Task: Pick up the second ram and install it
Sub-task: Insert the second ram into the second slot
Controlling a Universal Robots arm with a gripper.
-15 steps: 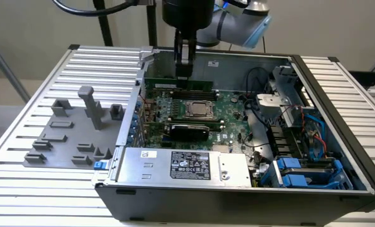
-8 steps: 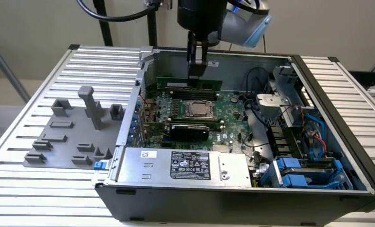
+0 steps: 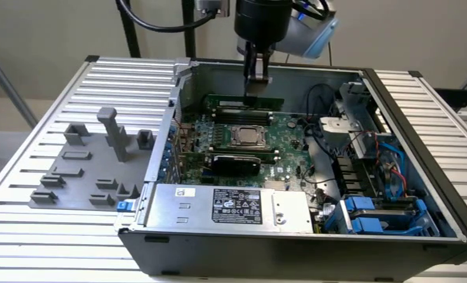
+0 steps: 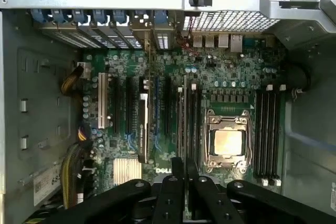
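Note:
The second ram (image 3: 271, 102) is a long green stick lying level over the black memory slots just beyond the square processor socket (image 3: 249, 137), deep in the open computer case. My gripper (image 3: 256, 89) comes straight down onto its middle and is shut on it. In the wrist view the ram (image 4: 185, 114) appears edge-on as a thin line reaching out from between my dark fingers (image 4: 170, 198), lined up with the slots beside the socket (image 4: 227, 141). Whether the stick is seated in a slot I cannot tell.
A grey fixture block (image 3: 92, 171) with upright posts lies on the slatted table at the exterior view's left. Inside the case are the power supply (image 3: 226, 206) at the front, blue drive carriers (image 3: 375, 215) and loose cables (image 3: 328, 127) toward the right. More empty slots (image 4: 266, 129) flank the socket.

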